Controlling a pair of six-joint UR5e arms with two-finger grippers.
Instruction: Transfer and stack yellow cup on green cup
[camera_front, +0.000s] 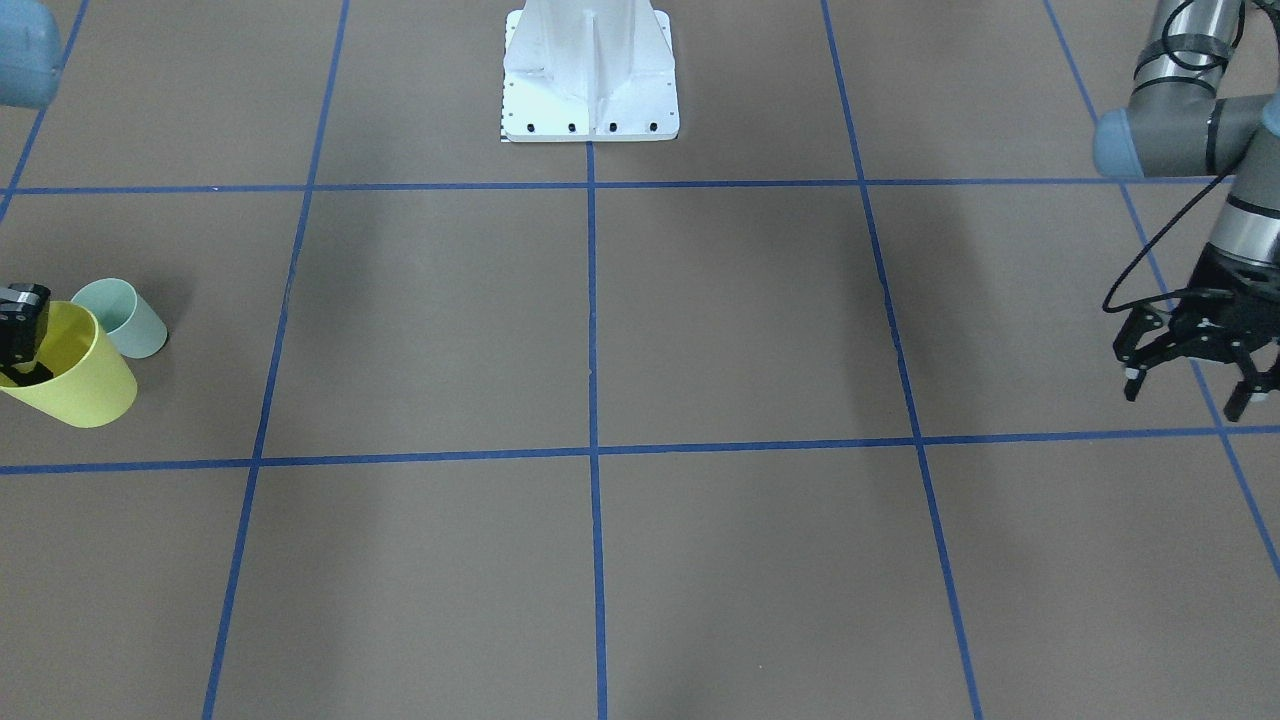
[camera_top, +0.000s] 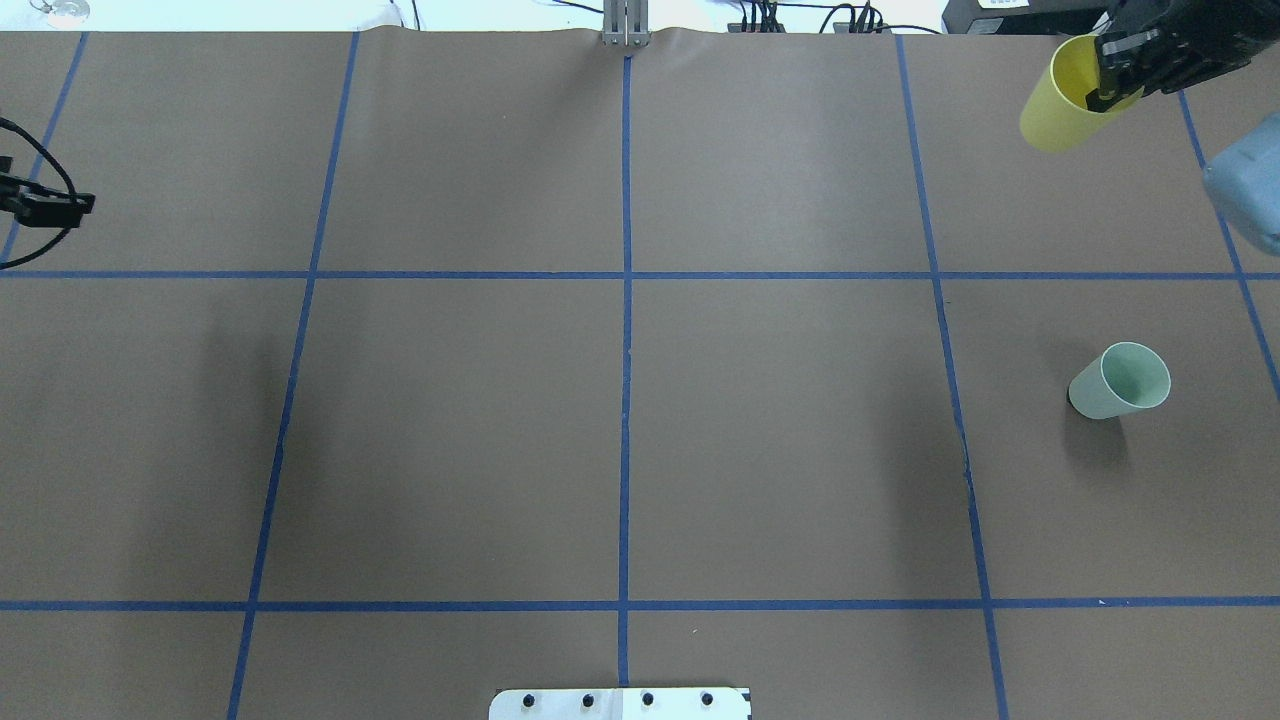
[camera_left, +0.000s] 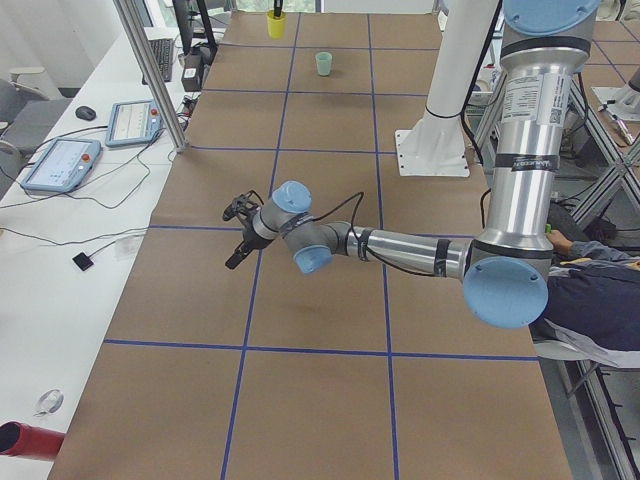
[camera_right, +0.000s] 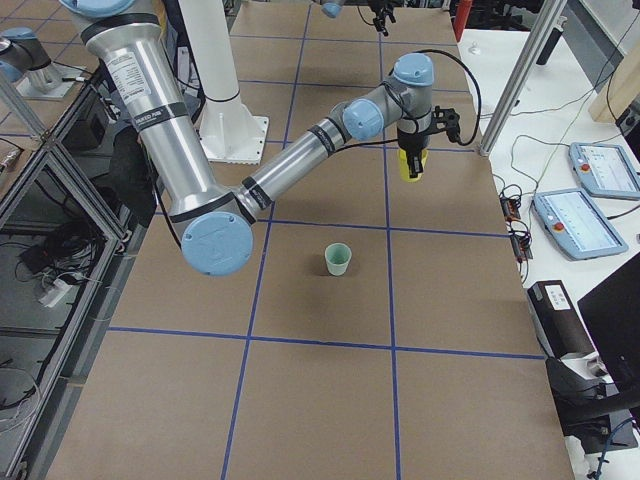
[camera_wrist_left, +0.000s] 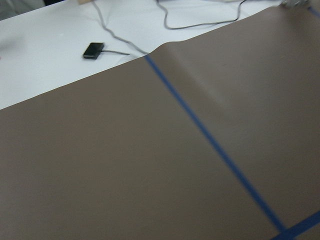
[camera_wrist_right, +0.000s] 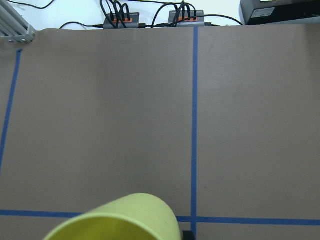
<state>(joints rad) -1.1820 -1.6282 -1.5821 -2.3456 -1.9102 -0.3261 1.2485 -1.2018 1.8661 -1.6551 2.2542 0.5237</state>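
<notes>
My right gripper (camera_front: 22, 350) is shut on the rim of the yellow cup (camera_front: 75, 375), with one finger inside it, and holds it tilted above the table. In the overhead view the yellow cup (camera_top: 1070, 100) hangs from the right gripper (camera_top: 1108, 90) at the far right corner. It also fills the bottom edge of the right wrist view (camera_wrist_right: 120, 222). The green cup (camera_top: 1120, 382) stands upright on the table, nearer the robot than the yellow cup and apart from it; it also shows in the front-facing view (camera_front: 122, 318). My left gripper (camera_front: 1187, 395) is open and empty, far off on the other side.
The robot's white base plate (camera_front: 590, 100) sits at mid-table on the robot's edge. Blue tape lines (camera_top: 626, 350) divide the brown table into squares. Cables and power strips (camera_wrist_right: 150, 19) lie beyond the far edge. An aluminium post (camera_right: 520, 85) stands at the middle of the far edge.
</notes>
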